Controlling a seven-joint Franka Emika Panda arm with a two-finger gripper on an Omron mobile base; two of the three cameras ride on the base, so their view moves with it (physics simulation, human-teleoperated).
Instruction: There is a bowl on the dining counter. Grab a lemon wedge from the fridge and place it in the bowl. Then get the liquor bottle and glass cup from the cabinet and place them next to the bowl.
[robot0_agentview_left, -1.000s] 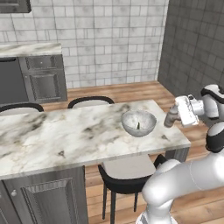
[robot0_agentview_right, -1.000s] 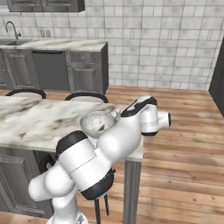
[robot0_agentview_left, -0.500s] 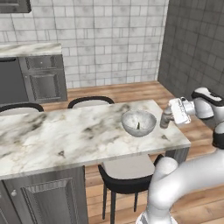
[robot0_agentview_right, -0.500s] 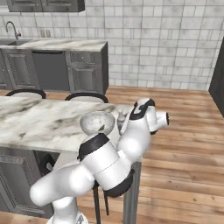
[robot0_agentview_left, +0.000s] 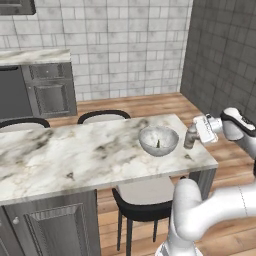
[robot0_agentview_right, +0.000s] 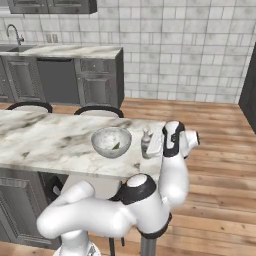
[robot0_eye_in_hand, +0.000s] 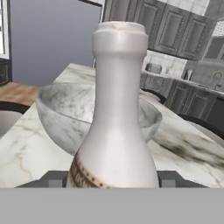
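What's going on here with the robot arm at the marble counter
The white arm has its tool around the liquor bottle, which stands upright on the dining counter just beside the bowl. A small dark lemon wedge already lies in the bowl. Whether the tool is gripping the bottle or has let go is not clear.
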